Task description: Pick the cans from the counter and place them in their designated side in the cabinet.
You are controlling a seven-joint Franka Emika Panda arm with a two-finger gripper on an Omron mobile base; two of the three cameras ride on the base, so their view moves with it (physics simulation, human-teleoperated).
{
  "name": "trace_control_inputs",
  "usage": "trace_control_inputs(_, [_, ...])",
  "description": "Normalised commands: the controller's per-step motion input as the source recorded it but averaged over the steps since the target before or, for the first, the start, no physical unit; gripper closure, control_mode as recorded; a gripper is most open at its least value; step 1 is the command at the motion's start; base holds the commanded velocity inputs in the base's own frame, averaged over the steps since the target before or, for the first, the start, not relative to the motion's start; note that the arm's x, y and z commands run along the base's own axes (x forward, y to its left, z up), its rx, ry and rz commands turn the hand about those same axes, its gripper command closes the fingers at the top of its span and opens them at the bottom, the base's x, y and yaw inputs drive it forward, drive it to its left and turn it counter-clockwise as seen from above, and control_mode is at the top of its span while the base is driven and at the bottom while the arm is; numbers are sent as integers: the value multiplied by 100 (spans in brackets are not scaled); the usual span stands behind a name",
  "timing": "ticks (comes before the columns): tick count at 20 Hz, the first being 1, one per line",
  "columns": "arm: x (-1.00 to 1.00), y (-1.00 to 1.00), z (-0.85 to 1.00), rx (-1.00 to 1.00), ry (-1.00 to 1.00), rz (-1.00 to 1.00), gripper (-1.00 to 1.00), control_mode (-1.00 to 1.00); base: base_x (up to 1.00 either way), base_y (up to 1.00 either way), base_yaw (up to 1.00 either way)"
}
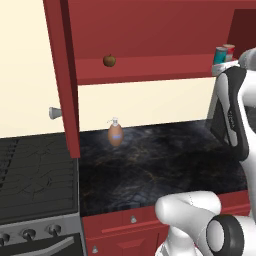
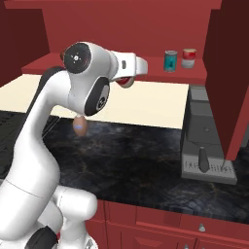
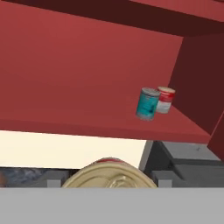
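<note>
My gripper (image 3: 107, 183) is shut on a can (image 3: 109, 174) with a cream lid and a red rim, close under the camera. From the right base view, the hand holds this can (image 2: 127, 82) just in front of the cabinet's red shelf (image 2: 151, 74), left of two cans standing there. Those are a teal-blue can (image 2: 170, 61) (image 3: 147, 104) and a cream, red and white can (image 2: 188, 58) (image 3: 165, 99), side by side near the shelf's right end. They also stand on the cabinet shelf (image 1: 150, 67) in the left base view. The black counter (image 1: 150, 170) lies below.
A small brown apple (image 1: 109, 60) sits on the shelf's left part. A brown pump soap bottle (image 1: 115, 134) stands at the back of the counter. The tall red cabinet door (image 1: 65, 75) hangs open at left, above the stove (image 1: 35, 175). A grey coffee machine (image 2: 206, 146) stands at right.
</note>
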Motion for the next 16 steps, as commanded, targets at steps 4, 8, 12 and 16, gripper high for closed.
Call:
trace_control_inputs(4, [31, 0, 6, 0, -7, 0, 100, -100, 0, 0, 0])
trace_control_inputs(8, [27, -1, 1, -2, -5, 0, 100, -100, 0, 0, 0])
trace_control_inputs(12, [25, -3, 0, -2, -3, 0, 100, -100, 0, 0, 0])
trace_control_inputs(16, [27, -9, 0, -1, 0, 0, 100, -100, 0, 0, 0])
